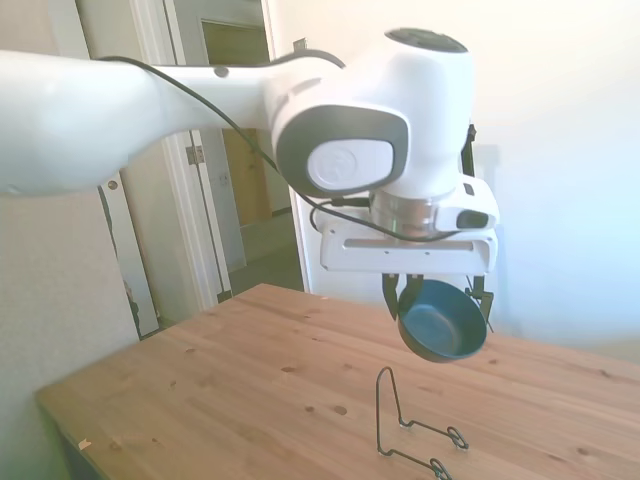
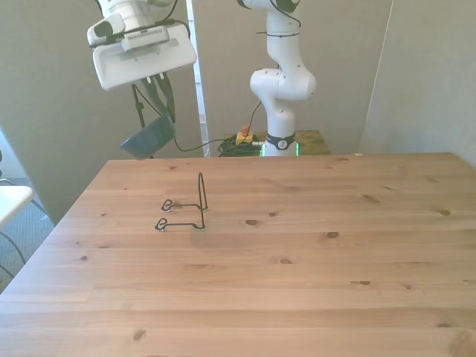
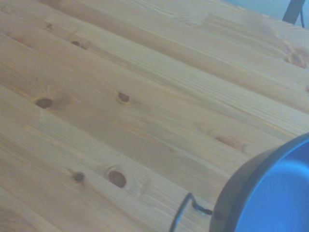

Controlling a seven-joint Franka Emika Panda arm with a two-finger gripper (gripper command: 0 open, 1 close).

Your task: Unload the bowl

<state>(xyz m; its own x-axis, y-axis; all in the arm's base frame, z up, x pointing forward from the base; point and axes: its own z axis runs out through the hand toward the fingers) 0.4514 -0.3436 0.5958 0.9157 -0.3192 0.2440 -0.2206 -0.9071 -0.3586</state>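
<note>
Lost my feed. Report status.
Gripper shut on the bowl, held tilted in the air. Wire stand empty on the table. Nothing else in the way.

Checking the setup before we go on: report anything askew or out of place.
The bowl hangs tilted on its side in the gripper, well above the table, its jaws shut on the rim. The wire stand sits upright and empty below. Nothing spilled or damaged shows.
</note>
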